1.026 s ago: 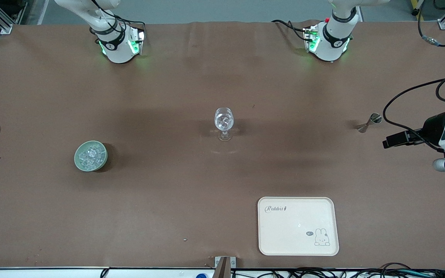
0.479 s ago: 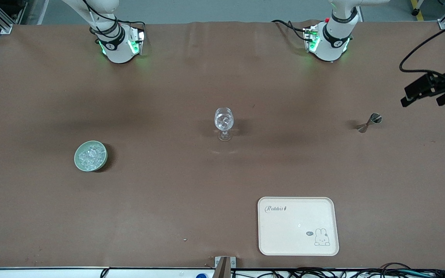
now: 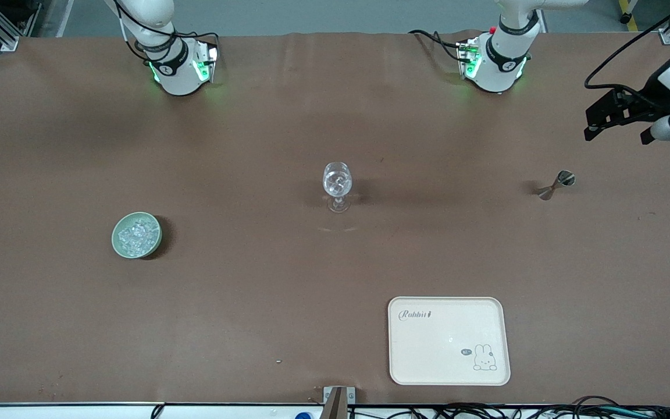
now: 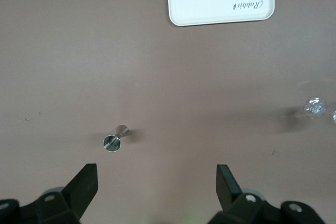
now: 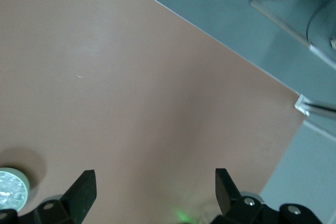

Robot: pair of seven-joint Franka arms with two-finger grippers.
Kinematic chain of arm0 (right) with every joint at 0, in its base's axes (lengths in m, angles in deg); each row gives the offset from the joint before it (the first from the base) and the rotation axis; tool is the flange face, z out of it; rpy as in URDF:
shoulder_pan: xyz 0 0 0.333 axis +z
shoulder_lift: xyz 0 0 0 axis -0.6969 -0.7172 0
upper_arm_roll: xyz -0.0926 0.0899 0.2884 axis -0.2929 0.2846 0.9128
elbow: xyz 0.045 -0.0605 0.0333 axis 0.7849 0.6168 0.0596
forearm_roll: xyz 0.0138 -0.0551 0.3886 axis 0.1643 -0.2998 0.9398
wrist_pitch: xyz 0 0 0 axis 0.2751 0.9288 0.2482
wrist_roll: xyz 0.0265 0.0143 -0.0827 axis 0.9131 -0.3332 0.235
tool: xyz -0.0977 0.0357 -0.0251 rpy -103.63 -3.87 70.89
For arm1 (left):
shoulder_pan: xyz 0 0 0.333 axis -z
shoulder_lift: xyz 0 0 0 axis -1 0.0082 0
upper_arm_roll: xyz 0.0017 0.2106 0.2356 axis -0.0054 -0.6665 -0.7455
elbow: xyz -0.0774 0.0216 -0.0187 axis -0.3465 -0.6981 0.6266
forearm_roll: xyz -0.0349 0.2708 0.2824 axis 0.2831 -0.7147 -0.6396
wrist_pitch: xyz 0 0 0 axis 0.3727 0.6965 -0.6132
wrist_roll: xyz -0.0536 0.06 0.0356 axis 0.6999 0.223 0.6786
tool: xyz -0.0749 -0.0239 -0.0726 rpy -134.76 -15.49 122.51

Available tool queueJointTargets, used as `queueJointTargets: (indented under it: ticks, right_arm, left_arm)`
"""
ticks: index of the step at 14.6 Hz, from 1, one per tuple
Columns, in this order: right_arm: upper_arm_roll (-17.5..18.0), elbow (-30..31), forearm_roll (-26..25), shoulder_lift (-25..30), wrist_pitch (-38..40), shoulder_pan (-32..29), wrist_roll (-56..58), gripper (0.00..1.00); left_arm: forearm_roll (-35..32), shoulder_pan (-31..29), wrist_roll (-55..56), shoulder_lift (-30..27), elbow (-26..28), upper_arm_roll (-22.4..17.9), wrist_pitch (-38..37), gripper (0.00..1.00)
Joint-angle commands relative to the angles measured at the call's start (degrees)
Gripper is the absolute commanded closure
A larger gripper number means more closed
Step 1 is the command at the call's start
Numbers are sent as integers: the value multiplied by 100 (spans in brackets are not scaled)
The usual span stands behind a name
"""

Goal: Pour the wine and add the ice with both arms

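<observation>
Table: brown matte tabletop [image 3: 253,302], both arm bases standing along its edge farthest from the front camera.
Jigger: tiny silver hourglass-shaped metal jigger [image 3: 556,184], upright on the table toward the left arm's end, well apart from the glass; also seen in the left wrist view [image 4: 115,137]. Nothing touches it.
Wine glass: clear stemmed wine glass [image 3: 337,185], upright near the table's middle, glinting pieces inside its bowl.
Ice: heap of small clear glassy cubes [image 3: 135,234] glinting white, lying in the bowl.
Bowl: pale green round bowl [image 3: 118,244], toward the right arm's end of the table, nearer the front camera than the glass.
Tray: cream rectangular tray with a rabbit print [image 3: 428,361], nearest the front camera, bare.
Left gripper: black two-finger gripper [image 4: 156,182], raised over the table at the left arm's end, above and apart from the jigger; fingers spread wide, nothing between them.
Right gripper: black two-finger gripper [image 5: 155,184], over the right arm's end of the table; fingers spread wide, holding nothing.
</observation>
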Motion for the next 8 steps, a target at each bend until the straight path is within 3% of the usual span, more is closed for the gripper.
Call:
queueJointTargets:
  ticks: [1,8]
  right_arm:
    - [84,114,-103,57,441,-205,-137,0]
    - [75,430,-305,-5,899,-732,-164,0]
  left_arm:
    - [-126,-4,-105,-38,52,48,63,1]
    - [-117,-30,-9,6,52,39,36,1]
